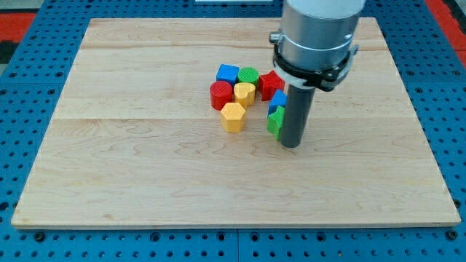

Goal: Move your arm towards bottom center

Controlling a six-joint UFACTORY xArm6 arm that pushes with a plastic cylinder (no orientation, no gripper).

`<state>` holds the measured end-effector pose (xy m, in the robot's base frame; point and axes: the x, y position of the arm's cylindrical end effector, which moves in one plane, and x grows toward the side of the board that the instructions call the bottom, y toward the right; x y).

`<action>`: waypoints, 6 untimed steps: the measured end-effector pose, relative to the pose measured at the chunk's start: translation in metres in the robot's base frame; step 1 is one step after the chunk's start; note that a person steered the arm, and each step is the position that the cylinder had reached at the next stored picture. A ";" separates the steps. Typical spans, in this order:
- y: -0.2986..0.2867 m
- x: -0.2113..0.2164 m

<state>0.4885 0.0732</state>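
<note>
My tip (291, 144) rests on the wooden board (145, 167), right of centre. It touches or nearly touches the right side of a green block (274, 124), which sits just below a blue block (277, 101). A red star-like block (271, 83) lies above those, just left of the rod. To the left is a cluster: a blue cube (228, 73), a green cylinder (248, 76), a red cylinder (220, 94), a yellow block (245, 94) and a yellow hexagonal block (233, 116).
The board lies on a blue pegboard surface (29, 109). The arm's large grey and black body (317, 40) hangs over the board's upper right and hides part of it.
</note>
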 end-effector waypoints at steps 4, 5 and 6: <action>-0.010 0.024; 0.035 0.043; 0.058 0.026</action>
